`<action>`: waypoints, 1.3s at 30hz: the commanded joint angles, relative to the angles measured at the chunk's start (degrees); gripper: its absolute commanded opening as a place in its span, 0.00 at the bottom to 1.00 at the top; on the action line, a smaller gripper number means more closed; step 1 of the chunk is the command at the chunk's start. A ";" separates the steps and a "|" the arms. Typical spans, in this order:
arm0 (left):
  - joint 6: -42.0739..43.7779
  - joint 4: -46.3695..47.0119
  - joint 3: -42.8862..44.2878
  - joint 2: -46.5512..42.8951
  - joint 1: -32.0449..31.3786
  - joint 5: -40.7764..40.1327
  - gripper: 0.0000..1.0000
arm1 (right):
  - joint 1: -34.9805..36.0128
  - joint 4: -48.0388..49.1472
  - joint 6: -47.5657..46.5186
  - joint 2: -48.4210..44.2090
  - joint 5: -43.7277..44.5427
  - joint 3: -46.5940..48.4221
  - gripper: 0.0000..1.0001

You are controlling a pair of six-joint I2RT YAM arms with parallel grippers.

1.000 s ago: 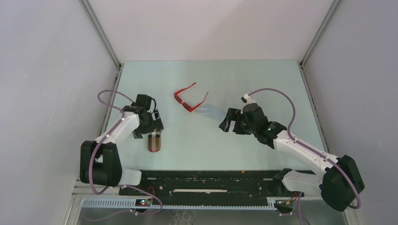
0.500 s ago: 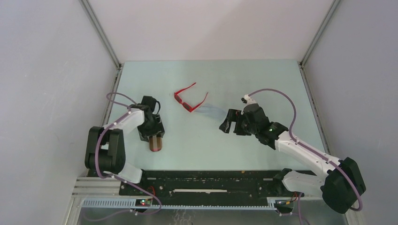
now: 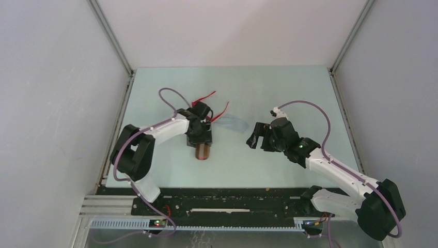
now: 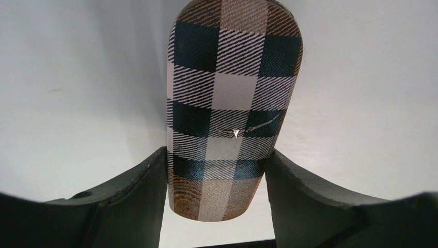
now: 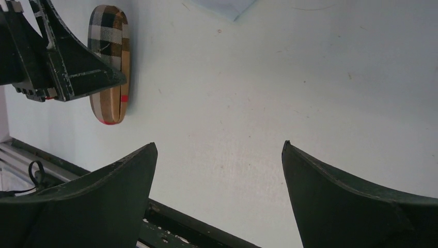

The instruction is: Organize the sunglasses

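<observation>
Sunglasses [image 3: 223, 108] sit behind the left claw [image 4: 217, 173], which grips the case [image 4: 232, 93], now moved right; right claw [image 5: 219, 170] is wide open.

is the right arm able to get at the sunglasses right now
Probably not cleanly. The right gripper is open with only a pale cloth between, but the left gripper, shut on the plaid case, covers the front of the sunglasses; only their red arms show.

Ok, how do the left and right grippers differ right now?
The left gripper is shut on the plaid case; the right gripper is open and empty. The left gripper sits right by the red sunglasses, partly hiding them from above; the right gripper stands apart from them. Both have dark fingers.
</observation>
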 commanded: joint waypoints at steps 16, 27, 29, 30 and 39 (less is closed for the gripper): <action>-7.74 32.04 -2.82 -5.53 -5.32 39.70 0.51 | -11.69 15.96 5.61 -7.81 -18.67 -8.46 1.00; -31.67 67.78 -8.22 -7.71 0.30 47.50 0.01 | -22.45 61.31 24.89 -1.43 -46.03 -18.31 1.00; -36.60 74.35 -8.37 -6.95 1.16 47.82 0.00 | -22.38 65.38 26.83 0.11 -46.44 -18.52 1.00; -38.42 76.93 -8.15 -6.48 1.37 47.92 0.00 | -22.32 66.68 27.29 0.74 -46.45 -18.41 0.99; -54.08 101.09 -8.98 0.29 1.58 49.75 0.00 | -21.35 78.89 32.91 8.39 -47.58 -15.02 1.00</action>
